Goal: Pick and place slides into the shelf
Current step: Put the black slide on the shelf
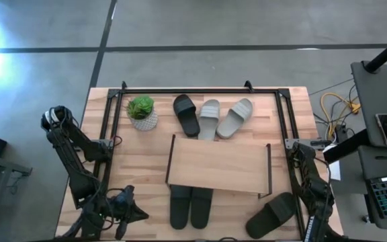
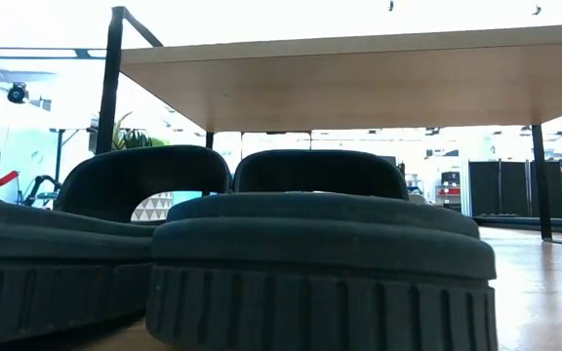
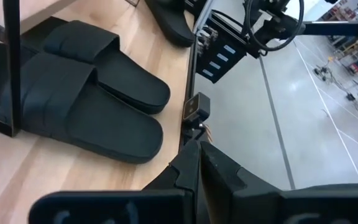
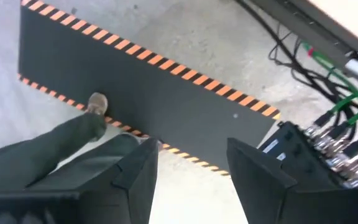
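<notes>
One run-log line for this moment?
left gripper: shut, idle | right gripper: open, empty | two black slide sandals: under wooden-top shelf | four outside

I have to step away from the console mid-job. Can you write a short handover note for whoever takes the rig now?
Left gripper: shut, empty, parked at the table's near left corner.
Right gripper: open, empty, at the near right edge.
Shelf: mid-table.
Done: two black slides tucked partly under the shelf's near side.
Left: one dark slide at the near right; one black slide and two grey slides beyond the shelf, beside the potted plant.
</notes>
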Controlling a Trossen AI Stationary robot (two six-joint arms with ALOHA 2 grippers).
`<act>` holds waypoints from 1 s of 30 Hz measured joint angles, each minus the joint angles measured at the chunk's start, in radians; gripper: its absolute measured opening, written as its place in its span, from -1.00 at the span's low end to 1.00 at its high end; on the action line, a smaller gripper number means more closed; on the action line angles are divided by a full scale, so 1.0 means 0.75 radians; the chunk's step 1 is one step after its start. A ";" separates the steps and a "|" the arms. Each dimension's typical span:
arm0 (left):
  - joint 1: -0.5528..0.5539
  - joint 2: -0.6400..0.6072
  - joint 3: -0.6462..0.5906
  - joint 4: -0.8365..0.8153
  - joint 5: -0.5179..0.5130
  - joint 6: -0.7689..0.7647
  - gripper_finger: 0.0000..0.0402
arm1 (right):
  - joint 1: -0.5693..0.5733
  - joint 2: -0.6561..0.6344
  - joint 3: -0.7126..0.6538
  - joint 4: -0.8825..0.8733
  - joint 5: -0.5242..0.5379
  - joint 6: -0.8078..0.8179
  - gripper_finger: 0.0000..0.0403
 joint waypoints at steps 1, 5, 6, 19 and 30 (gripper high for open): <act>0.001 0.000 0.000 0.000 0.000 0.001 -1.00 | 0.000 0.000 0.000 0.018 0.000 0.001 -0.09; 0.017 -0.010 0.000 -0.003 0.000 0.003 -1.00 | 0.000 0.000 0.000 0.077 0.000 0.001 -0.09; 0.020 -0.014 0.000 -0.003 0.000 0.003 -1.00 | 0.000 0.000 0.000 0.088 0.000 0.001 -0.09; 0.069 -0.034 -0.001 -0.001 0.000 -0.006 -1.00 | 0.000 0.000 0.000 0.218 0.011 0.000 -0.09; 0.152 -0.054 -0.001 0.000 0.007 0.014 -1.00 | -0.010 0.000 -0.001 0.217 0.095 0.096 -0.09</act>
